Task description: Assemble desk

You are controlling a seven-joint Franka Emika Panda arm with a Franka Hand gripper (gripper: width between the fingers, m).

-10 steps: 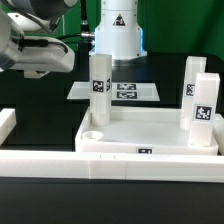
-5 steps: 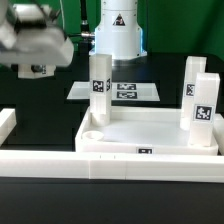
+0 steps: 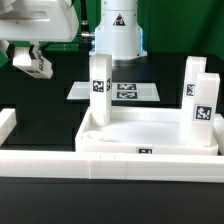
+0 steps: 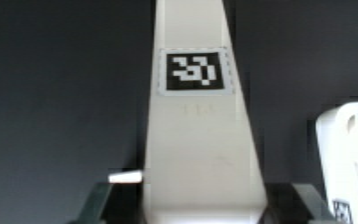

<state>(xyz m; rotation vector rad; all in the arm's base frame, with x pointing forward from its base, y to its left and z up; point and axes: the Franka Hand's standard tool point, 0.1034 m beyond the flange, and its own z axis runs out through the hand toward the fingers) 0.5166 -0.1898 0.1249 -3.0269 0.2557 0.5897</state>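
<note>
The white desk top (image 3: 150,128) lies on the table with its raised rim up. Three white tagged legs stand in its corner sockets: one at the far left corner (image 3: 100,85) and two on the exterior view's right (image 3: 193,78) (image 3: 204,112). My gripper (image 3: 33,64) hangs high at the exterior view's upper left, apart from the desk. In the wrist view the gripper (image 4: 202,205) is shut on a fourth white leg (image 4: 197,120), which runs out from between the dark fingers (image 4: 115,196) and shows its tag.
The marker board (image 3: 128,91) lies behind the desk top. A long low white border rail (image 3: 60,165) runs along the front, with a raised end at the exterior view's left (image 3: 7,125). A white robot base (image 3: 118,35) stands at the back.
The gripper has turned into a tilt, rising slightly and shifting a little to the exterior view's right, with the leg still in it. The desk has not moved.
</note>
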